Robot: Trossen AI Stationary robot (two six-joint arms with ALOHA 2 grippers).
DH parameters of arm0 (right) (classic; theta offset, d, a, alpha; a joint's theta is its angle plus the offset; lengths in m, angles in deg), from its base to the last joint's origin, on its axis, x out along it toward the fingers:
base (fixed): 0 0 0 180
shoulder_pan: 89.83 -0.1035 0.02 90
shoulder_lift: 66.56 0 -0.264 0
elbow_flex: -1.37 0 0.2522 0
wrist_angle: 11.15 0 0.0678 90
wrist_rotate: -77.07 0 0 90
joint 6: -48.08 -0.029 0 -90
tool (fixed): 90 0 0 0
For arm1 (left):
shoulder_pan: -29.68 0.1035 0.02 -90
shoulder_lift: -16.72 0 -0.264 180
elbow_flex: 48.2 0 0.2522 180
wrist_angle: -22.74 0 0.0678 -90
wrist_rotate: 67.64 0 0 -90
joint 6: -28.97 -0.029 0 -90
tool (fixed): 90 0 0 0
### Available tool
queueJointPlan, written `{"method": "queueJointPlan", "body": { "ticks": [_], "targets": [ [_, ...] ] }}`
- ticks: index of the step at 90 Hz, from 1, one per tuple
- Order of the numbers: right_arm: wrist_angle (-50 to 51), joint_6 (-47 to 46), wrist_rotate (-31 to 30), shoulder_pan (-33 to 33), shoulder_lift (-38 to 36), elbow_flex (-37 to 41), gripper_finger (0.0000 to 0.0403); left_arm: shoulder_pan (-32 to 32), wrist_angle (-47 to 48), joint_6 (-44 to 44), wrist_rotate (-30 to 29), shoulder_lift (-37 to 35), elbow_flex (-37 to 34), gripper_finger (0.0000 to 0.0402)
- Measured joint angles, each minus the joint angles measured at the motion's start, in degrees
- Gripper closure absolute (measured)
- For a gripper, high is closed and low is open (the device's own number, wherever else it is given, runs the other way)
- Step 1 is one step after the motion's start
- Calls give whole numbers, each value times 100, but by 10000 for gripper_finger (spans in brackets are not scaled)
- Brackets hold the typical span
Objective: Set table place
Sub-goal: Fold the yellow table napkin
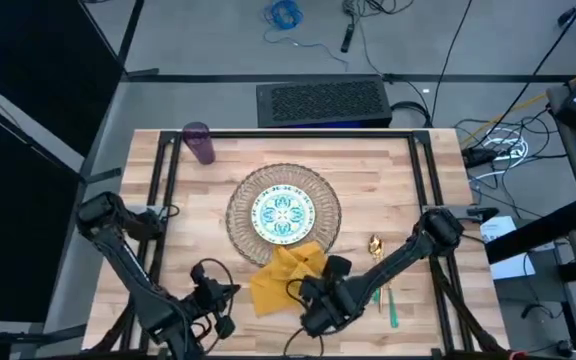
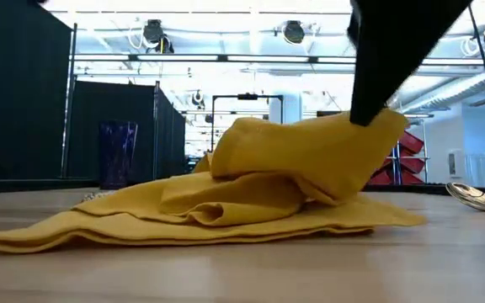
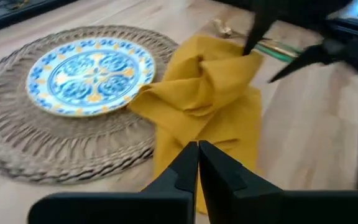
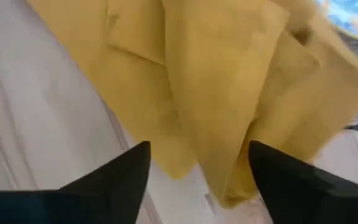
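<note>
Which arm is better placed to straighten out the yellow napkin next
Right, probably. The right gripper is open directly over the crumpled napkin; the left gripper is shut and sits back from it.

Left hand (image 3: 197, 163) low with fingers pressed together, right hand (image 4: 197, 171) fingers spread apart

Bright colours on a light wood table

The napkin (image 1: 286, 272) is mustard yellow. The plate (image 1: 283, 213) at the middle of the frame is white with a teal and yellow flower pattern — it sits on a tan woven straw mat (image 1: 238, 222). The cup (image 1: 199, 141), upper left, is purple. The table (image 1: 388, 180) is pale striped planks — black frame.
</note>
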Motion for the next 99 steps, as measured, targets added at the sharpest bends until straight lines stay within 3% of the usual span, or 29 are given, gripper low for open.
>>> {"method": "queueJointPlan", "body": {
  "ticks": [31,47,57,69,85,99],
  "targets": [
    [-180,506,-1016,222,-517,-7,117,331,-35,-127,-39,-1,119,401],
    [-655,1513,-1014,451,-618,-54,117,472,-44,-533,333,-1,426,401],
    [-568,1595,-1133,420,-714,-83,120,453,-44,-693,687,-5,520,401],
    [159,797,-1388,85,-961,-92,129,288,-29,-670,824,-5,477,401],
    [1362,-1177,-1752,-674,-1075,-92,133,186,-32,-528,633,-5,286,401],
    [1464,-2531,-1775,-1119,-1081,350,133,346,-24,-566,358,-5,163,401]
  ]
}}
